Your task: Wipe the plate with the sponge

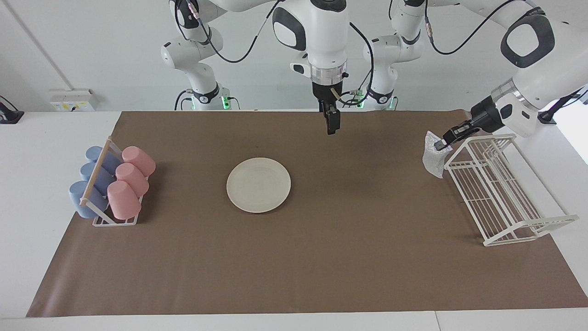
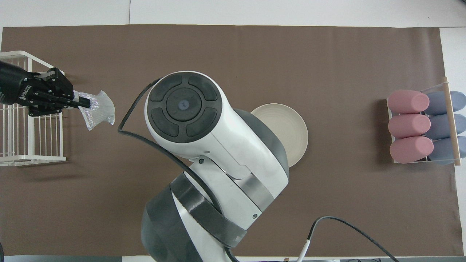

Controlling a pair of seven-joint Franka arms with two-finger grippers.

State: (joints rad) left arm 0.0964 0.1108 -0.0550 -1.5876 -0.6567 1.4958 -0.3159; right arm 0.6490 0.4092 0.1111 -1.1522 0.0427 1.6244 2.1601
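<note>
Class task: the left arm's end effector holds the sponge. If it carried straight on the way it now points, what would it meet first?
Judging from the overhead view, the left end effector, shut on the sponge, points along the table toward the right arm standing over the plate. It would probably meet that arm first; heights are unclear.

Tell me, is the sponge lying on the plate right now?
No, the sponge hangs in the air from the left pincer beside the white wire rack, well away from the bare plate.
</note>
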